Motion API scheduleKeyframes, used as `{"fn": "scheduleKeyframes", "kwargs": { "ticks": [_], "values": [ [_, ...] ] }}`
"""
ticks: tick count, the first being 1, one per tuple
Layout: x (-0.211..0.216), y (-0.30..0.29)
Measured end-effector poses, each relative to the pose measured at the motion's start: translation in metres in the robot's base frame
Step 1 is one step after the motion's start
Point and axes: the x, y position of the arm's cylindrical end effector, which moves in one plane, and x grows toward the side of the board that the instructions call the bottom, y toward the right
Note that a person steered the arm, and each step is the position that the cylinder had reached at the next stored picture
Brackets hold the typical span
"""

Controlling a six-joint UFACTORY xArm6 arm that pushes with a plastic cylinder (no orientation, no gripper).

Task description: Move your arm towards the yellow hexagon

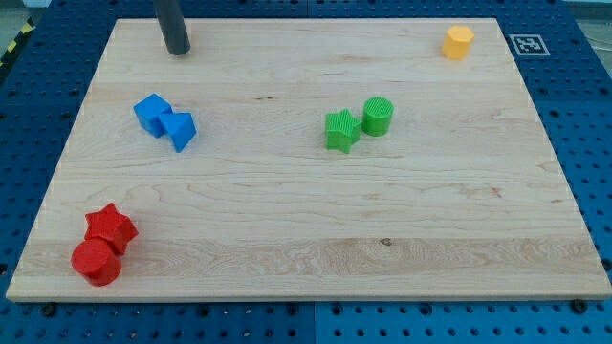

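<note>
The yellow hexagon point(458, 42) sits near the board's top right corner. My tip point(178, 51) touches the board at the view's top left, far to the left of the hexagon. The rod rises out of the view's top edge. Just below my tip lie a blue cube point(151, 114) and a blue triangular block point(179, 131), touching each other. No block touches my tip.
A green star point(340, 130) and a green cylinder point(378, 117) sit together right of centre. A red star point(112, 227) and a red cylinder point(97, 262) sit at the bottom left corner. The wooden board point(306, 248) rests on a blue pegboard table with a marker tag point(528, 44) at the top right.
</note>
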Motion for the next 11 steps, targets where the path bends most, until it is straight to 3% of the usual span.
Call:
{"fn": "scheduleKeyframes", "kwargs": {
  "ticks": [3, 4, 11],
  "values": [
    [0.018, 0.177],
    [0.015, 0.203],
    [-0.007, 0.258]
  ]
}}
